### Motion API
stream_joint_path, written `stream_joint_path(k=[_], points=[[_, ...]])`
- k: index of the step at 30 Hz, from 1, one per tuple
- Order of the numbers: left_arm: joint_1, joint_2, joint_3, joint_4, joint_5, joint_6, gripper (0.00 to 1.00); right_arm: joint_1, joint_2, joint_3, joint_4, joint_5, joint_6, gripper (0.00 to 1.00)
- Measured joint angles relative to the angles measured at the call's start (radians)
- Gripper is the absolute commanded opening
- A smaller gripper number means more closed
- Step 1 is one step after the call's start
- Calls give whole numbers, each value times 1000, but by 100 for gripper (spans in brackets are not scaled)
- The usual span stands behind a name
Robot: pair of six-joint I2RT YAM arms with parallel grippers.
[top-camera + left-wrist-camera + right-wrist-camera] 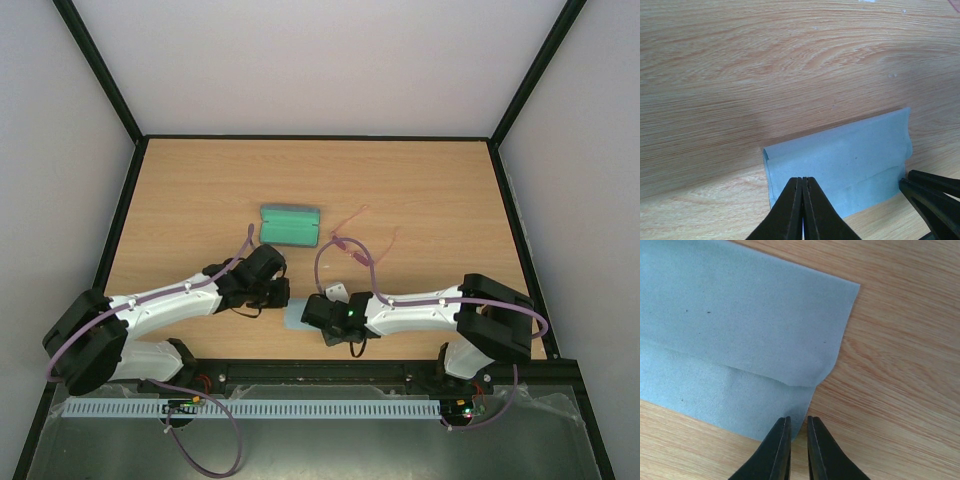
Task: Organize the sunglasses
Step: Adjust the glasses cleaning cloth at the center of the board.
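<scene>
Left pincer (803, 179) shut, right pincer (798, 417) narrowly parted, both at folded light blue cloth (840, 155). Thin pink-framed sunglasses (350, 243) loose on wooden table (430, 200) near teal oblong case (290, 225); stowing seemingly outstanding.

The light is bright and even. The walls (320, 60) in the top view look washed out, nearly white. Shadows on the bench (430, 190) are soft and faint. Both wrist views are sharp; the left one shows a dim grey patch on the wood.
</scene>
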Motion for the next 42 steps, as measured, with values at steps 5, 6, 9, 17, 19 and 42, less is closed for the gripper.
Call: stream_joint_path(k=[5, 6, 9, 17, 19, 42], points=[[0, 0, 0, 0, 8, 0, 2, 0, 0, -3, -3, 18, 0, 12], [-1, 0, 0, 0, 9, 0, 2, 0, 0, -3, -3, 21, 0, 12], [-8, 6, 1, -1, 7, 1, 6, 0, 0, -5, -3, 26, 0, 12], [-35, 59, 10, -26, -24, 16, 31, 0, 0, -5, -3, 27, -1, 11], [-35, 68, 19, -32, -33, 19, 27, 0, 0, -5, -3, 27, -1, 11], [-42, 173, 50, -22, -61, 27, 19, 0, 1, -5, 1, 26, -8, 11]])
